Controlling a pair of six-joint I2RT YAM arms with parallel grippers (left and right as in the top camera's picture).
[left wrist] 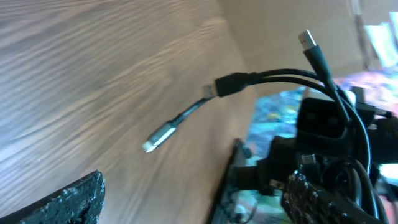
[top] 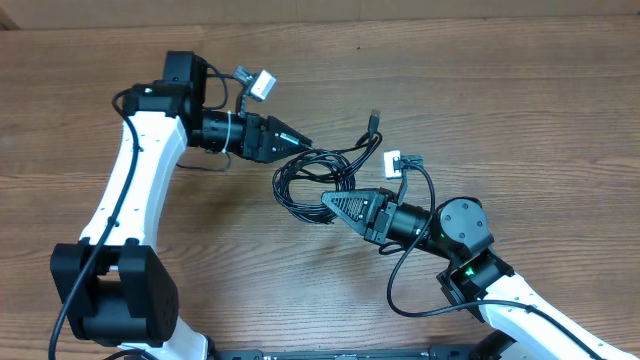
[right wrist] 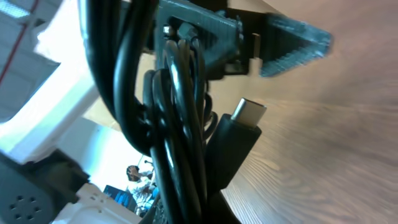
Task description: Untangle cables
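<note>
Nearly tip to tip over the cables

Both arms reach toward the middle of the table (top: 500, 80). The left arm runs up the left side, bends, and aims the left gripper (top: 298, 140) to the right and slightly down. In its wrist view the fingers (left wrist: 62, 199) stand wide apart with nothing between them, and cords run past the right-hand one. The right arm comes in from the lower right corner. The right gripper (top: 328, 203) points left, its fingers together and pinched on the cables (top: 335, 153).

The cables lie as one loose bundle between the two tips. Its long axis runs left to right, with the loops bulging toward the left. One loose end (top: 375, 118) sticks out of the bundle, its plug aimed at the table's far edge.

Black cords run up through the right wrist view, where a flat plug (right wrist: 247, 112) points up and to the right. How the cords cross inside the bundle cannot be made out. The right arm's base is cut off by the frame.
</note>
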